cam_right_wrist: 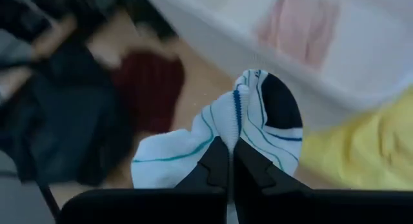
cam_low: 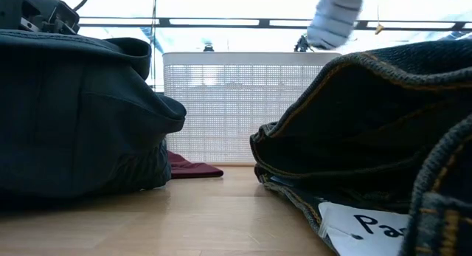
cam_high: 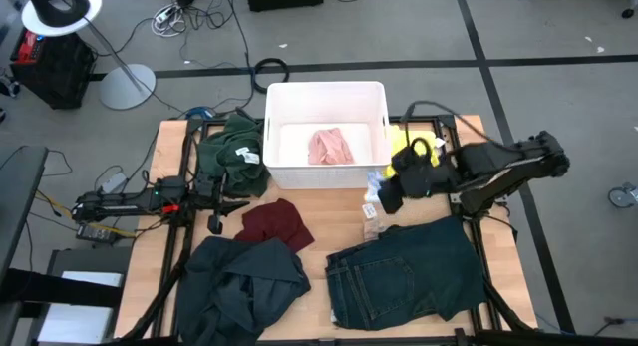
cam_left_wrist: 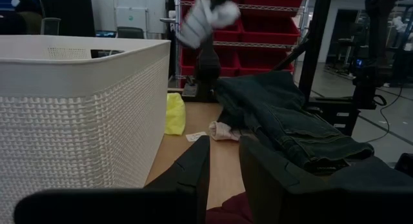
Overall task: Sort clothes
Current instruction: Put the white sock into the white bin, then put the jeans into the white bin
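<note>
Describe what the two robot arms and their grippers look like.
Both arms are dark, nearly black, jointed machines. The left arm is slim, with a red patch and cables along it; its gripper has two broad, flat, matte black fingers. The right arm is bulkier, with dark cable loops; its gripper has tapered black fingers.

sock (cam_right_wrist: 213,137): white, blue-striped | tub (cam_high: 326,95): white | jeans (cam_high: 404,271): dark blue

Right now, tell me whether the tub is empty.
Not empty. The high view shows a pink piece lying on the floor of the tub; the rest of the floor looks bare.
</note>
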Controlling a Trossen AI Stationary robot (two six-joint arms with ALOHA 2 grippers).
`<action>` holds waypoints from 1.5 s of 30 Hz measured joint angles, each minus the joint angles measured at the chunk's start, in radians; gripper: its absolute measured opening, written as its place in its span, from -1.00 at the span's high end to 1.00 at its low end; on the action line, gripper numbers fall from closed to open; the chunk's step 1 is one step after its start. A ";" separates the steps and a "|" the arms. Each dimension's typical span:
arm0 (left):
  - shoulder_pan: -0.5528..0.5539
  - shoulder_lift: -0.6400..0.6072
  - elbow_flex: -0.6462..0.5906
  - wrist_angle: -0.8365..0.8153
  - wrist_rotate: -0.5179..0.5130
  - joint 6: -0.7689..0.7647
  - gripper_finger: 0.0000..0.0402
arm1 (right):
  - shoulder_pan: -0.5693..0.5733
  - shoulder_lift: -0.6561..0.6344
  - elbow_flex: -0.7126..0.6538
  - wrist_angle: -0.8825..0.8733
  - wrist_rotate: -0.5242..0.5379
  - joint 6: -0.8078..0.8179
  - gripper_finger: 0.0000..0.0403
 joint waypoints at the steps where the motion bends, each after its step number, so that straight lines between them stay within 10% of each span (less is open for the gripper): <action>1: 0.000 0.000 0.000 0.000 0.000 0.000 0.55 | -0.014 0.003 0.028 0.012 0.013 -0.033 0.99; 22: 0.000 0.000 0.000 0.001 0.000 0.000 0.55 | -0.559 0.215 0.107 0.291 -0.386 -0.473 0.98; 45: 0.000 0.000 0.000 0.000 0.000 0.000 0.55 | -0.641 0.368 0.106 0.358 -0.423 -0.667 0.50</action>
